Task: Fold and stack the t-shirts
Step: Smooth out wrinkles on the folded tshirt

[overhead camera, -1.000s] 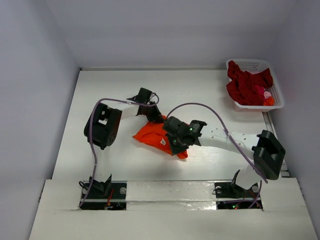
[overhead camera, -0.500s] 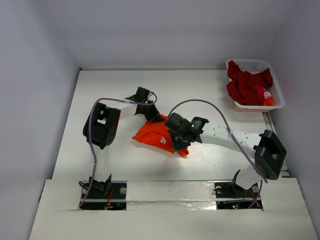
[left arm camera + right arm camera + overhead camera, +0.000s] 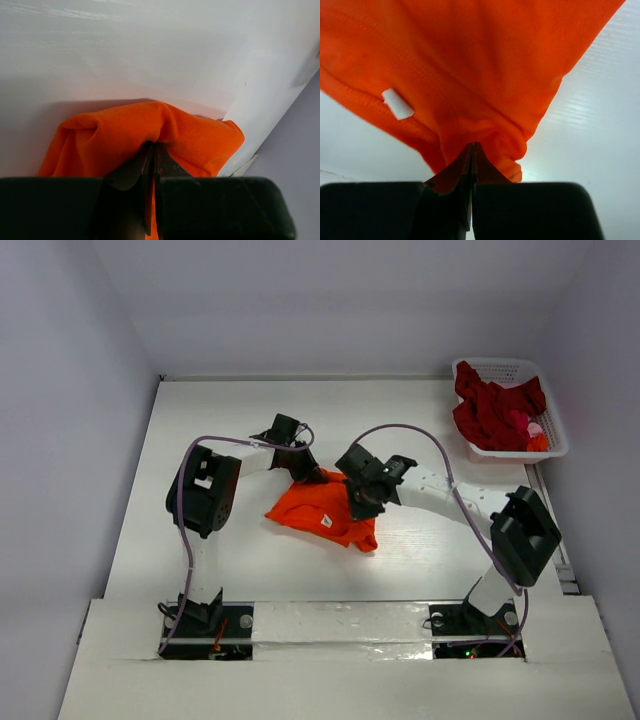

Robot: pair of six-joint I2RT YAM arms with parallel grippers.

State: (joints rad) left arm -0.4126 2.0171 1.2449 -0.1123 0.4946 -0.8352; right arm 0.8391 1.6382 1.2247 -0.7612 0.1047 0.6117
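An orange t-shirt (image 3: 318,508) lies bunched on the white table, its small white label (image 3: 325,522) facing up. My left gripper (image 3: 306,472) is shut on the shirt's far left edge; in the left wrist view the orange cloth (image 3: 150,130) is pinched between the jaws (image 3: 152,146). My right gripper (image 3: 358,508) is shut above the shirt's right part, and in the right wrist view the fabric (image 3: 470,75) with its label (image 3: 397,103) lies below the closed tips (image 3: 472,145). Dark red t-shirts (image 3: 492,410) fill the basket at the back right.
A white lattice basket (image 3: 552,430) stands at the table's far right corner, with a bit of pink and orange cloth (image 3: 532,432) among the red shirts. Purple cables loop over both arms. White walls close in the table on three sides.
The right gripper has moved away from the near edge. The left gripper has stayed put.
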